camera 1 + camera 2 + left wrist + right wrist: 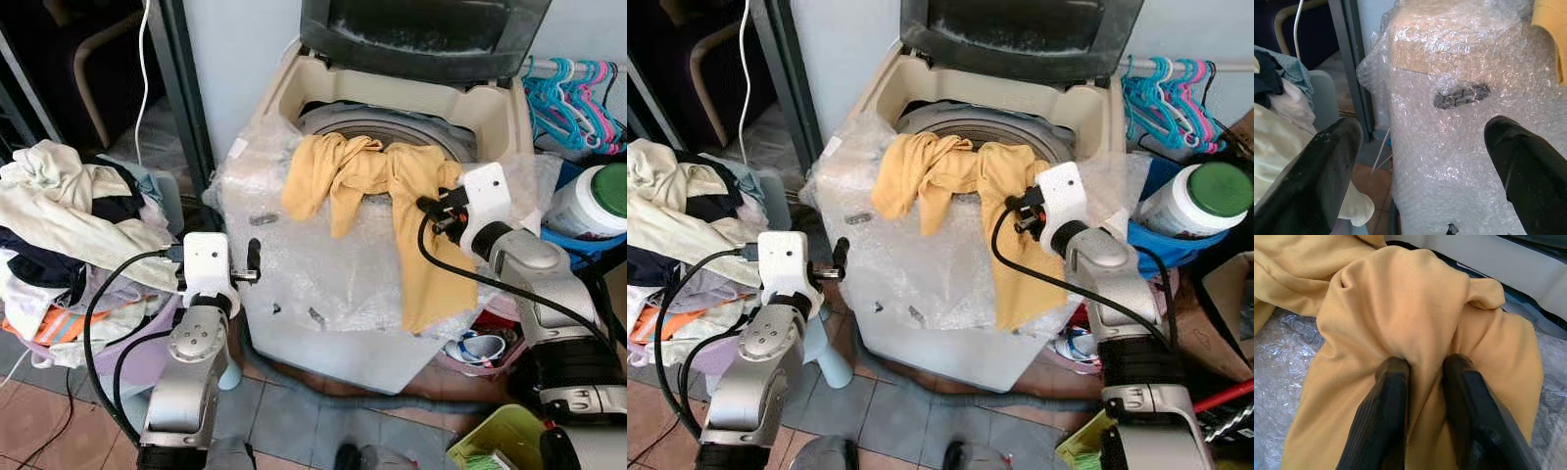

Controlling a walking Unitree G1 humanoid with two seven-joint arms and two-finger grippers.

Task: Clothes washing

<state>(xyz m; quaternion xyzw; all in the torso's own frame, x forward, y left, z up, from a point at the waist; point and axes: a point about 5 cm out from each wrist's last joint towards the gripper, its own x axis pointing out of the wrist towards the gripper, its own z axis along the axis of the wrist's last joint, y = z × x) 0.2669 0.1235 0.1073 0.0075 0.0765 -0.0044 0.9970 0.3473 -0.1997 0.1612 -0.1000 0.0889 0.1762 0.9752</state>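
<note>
Yellow garment [955, 181] draped over the front rim of the open top-load washer [921, 294], one end hanging down. My right end effector [1017, 211] presses into it. My left end effector [836, 262] hovers beside the bubble-wrapped front. Clothes pile [671, 235] at my left.

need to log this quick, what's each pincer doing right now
Left pincer: open, holding nothing, facing the bubble-wrapped washing machine.
Right pincer: closed on a fold of the yellow garment draped over the machine's rim.
</note>
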